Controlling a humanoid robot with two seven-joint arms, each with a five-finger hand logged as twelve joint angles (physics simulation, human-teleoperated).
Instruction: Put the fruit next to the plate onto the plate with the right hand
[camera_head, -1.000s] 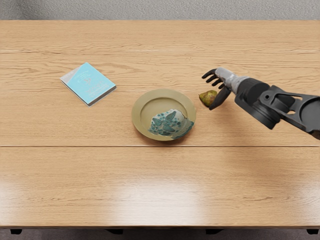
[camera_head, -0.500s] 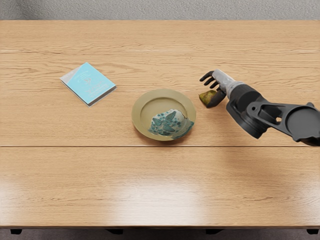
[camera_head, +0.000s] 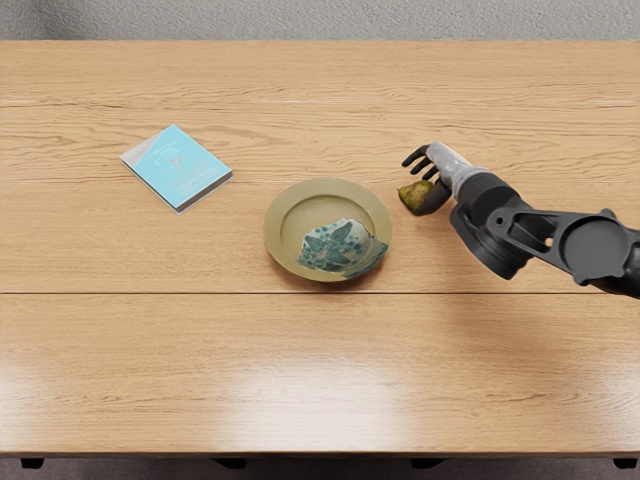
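A small yellow-green fruit (camera_head: 413, 193) lies on the table just right of the olive-green plate (camera_head: 290, 205), which has a teal leaf pattern across its lower right. My right hand (camera_head: 424, 178) hovers at the fruit, its dark fingers (camera_head: 416, 157) spread above and behind it and the thumb low at the fruit's right side. The fingers are open and do not close on the fruit. The right forearm (camera_head: 500, 225) comes in from the right edge. The left arm does not show.
A light blue booklet (camera_head: 176, 166) lies at the left of the wooden table (camera_head: 320, 360), well away from the plate. A seam runs across the tabletop in front of the plate.
The right forearm has swung lower and closer to the plate, and the hand has settled slightly nearer the fruit. Fruit, plate and booklet have not moved.
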